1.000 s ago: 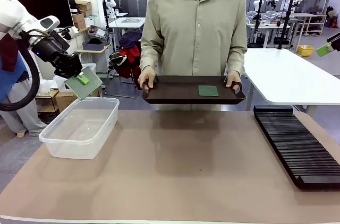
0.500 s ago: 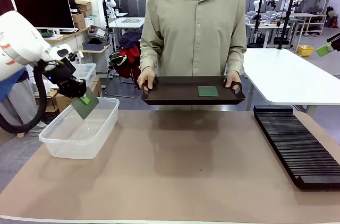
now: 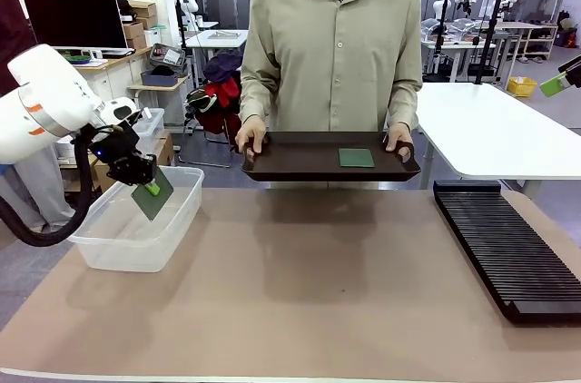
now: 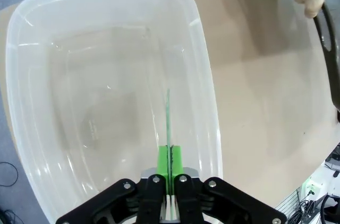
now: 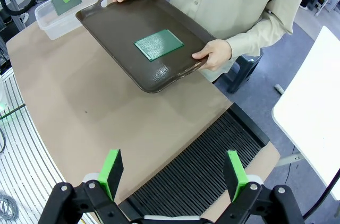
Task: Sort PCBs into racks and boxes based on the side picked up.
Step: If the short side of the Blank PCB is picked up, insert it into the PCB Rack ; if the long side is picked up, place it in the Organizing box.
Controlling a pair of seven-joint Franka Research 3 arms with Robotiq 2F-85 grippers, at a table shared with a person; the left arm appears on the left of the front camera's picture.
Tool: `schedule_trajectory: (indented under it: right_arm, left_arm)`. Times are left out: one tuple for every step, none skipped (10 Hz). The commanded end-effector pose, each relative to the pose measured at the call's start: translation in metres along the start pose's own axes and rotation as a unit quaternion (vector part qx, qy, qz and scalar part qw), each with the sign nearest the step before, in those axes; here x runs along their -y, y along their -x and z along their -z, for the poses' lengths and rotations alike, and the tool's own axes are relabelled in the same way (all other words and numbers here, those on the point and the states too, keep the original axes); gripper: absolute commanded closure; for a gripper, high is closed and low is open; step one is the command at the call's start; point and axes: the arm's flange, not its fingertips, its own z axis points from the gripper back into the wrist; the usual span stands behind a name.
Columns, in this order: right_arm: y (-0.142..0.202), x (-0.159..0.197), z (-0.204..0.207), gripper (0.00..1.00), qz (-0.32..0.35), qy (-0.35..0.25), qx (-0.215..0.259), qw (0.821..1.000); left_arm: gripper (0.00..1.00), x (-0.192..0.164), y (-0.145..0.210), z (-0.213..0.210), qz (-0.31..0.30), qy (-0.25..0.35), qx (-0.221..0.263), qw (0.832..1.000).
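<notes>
My left pincer [image 3: 152, 189] pinches a PCB [image 3: 145, 204] edge-on over the open box [image 3: 109, 254] at the tabletop's far left corner; the drop is in hand, so next I should spread and release.

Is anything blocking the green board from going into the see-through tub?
No, nothing visible is in the way. The left gripper holds the PCB at the open top of the clear tub, which has no lid and nothing visible inside it.

Lab workspace
White work tables [image 3: 495, 133], a dark monitor [image 3: 74, 20] and stacked cardboard boxes [image 3: 139, 24] fill the room.
</notes>
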Motion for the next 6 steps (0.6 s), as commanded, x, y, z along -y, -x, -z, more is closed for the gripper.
schedule_trajectory:
  right_arm:
    - [0.0,0.0,0.001,0.0,0.0,-0.006,0.002,1.0]
    - [0.0,0.0,0.001,0.0,0.0,-0.006,0.002,1.0]
    - [0.0,0.0,0.001,0.0,0.0,-0.006,0.002,1.0]
    - [0.0,0.0,0.001,0.0,0.0,-0.006,0.002,1.0]
    - [0.0,0.0,0.001,0.0,0.0,-0.006,0.002,1.0]
    - [0.0,0.0,0.001,0.0,0.0,-0.006,0.002,1.0]
  left_arm:
    - [0.97,-0.001,0.004,0.017,-0.011,-0.011,0.003,1.0]
    - [0.97,-0.002,0.005,0.024,-0.015,-0.006,-0.001,1.0]
    - [0.97,-0.003,0.008,0.032,-0.017,-0.007,-0.001,1.0]
    - [0.97,-0.004,0.011,0.039,-0.018,-0.004,0.005,1.0]
    - [0.97,-0.005,0.012,0.044,-0.018,-0.003,0.006,1.0]
    - [0.97,-0.007,0.013,0.048,-0.018,-0.003,0.004,1.0]
